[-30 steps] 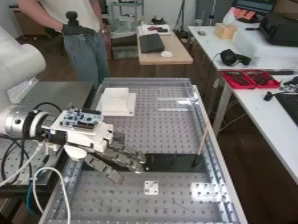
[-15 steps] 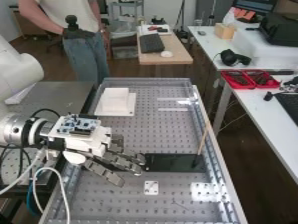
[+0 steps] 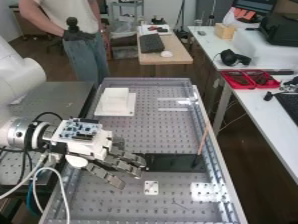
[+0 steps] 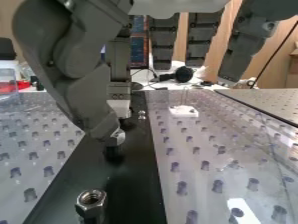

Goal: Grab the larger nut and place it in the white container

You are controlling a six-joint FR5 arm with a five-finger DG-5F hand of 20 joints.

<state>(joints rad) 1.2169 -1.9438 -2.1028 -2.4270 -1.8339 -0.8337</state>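
High view, left to right along the perforated tabletop (image 3: 116, 205): first the robot hand (image 3: 122, 161), hanging low at the end of a black strip, fingers extended and set wide apart, with nothing in their grasp. Behind it, well apart, the white container (image 3: 116, 95), upright on a flat base, too plain from here to tell an opening. Next, in front of the strip, a small white plate (image 3: 151, 188); then the black strip (image 3: 176, 164) itself, and at its far right a thin stick (image 3: 202, 141), leaning. In the wrist view, on that same strip, the larger nut (image 4: 91, 203), seated atop a dark peg (image 4: 94, 219), close to the camera and clear of all fingers; farther along, a small metal piece (image 4: 142, 114), perhaps the smaller nut. Step in hand, by judgement: lining up for the grasp, with lift and placing both to come. Next, bring thumb and fingers to opposite sides of the nut, close squarely on its flats, and raise straight off the peg before swinging back toward the container. Beware of nudging it sideways or tipping it.
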